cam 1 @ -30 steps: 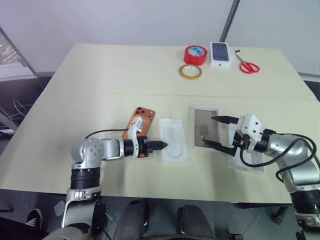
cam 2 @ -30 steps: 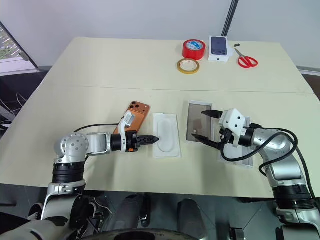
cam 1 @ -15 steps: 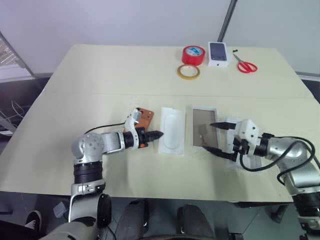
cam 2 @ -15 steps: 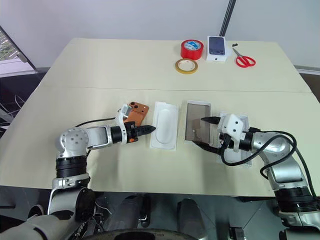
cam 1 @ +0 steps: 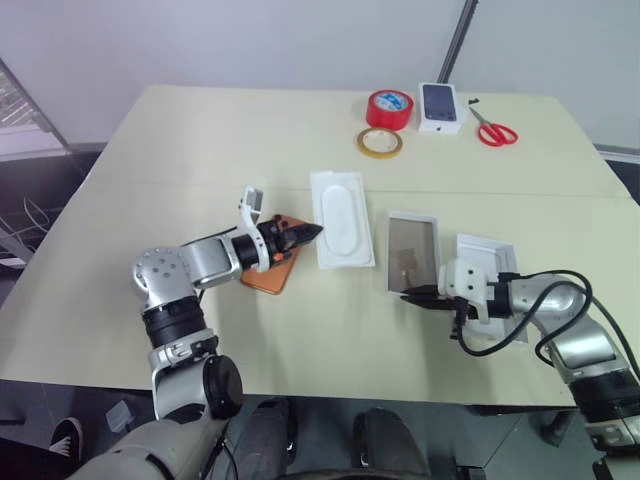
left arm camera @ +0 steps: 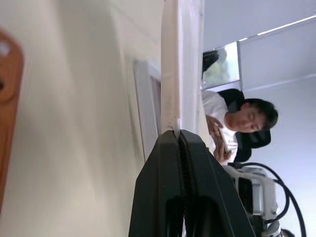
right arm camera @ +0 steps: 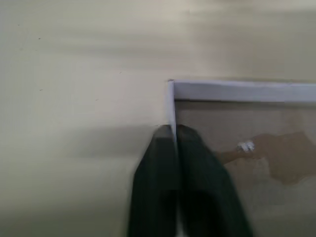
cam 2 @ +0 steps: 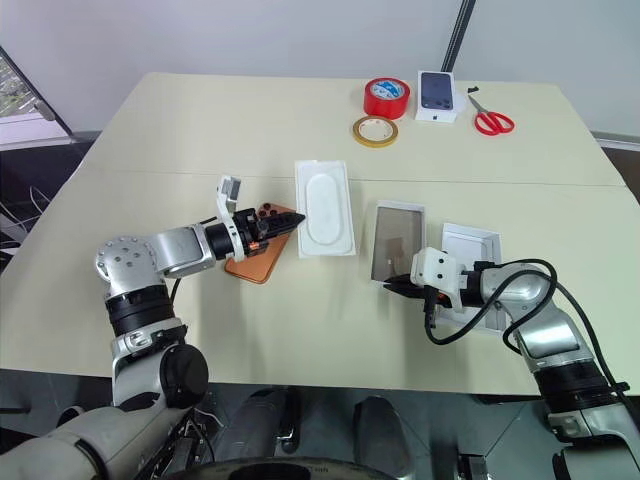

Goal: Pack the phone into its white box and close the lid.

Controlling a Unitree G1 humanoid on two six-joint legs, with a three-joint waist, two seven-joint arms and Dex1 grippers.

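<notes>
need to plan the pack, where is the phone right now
In the left eye view the phone lies on the table's left half, partly under the left gripper, beside the flat white insert.

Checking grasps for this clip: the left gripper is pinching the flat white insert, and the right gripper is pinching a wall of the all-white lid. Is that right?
Not quite. The right gripper is shut on a wall of the white box with the grey-brown floor, as the right wrist view shows; the all-white lid lies beside it. The left gripper does pinch the flat white insert.
</notes>
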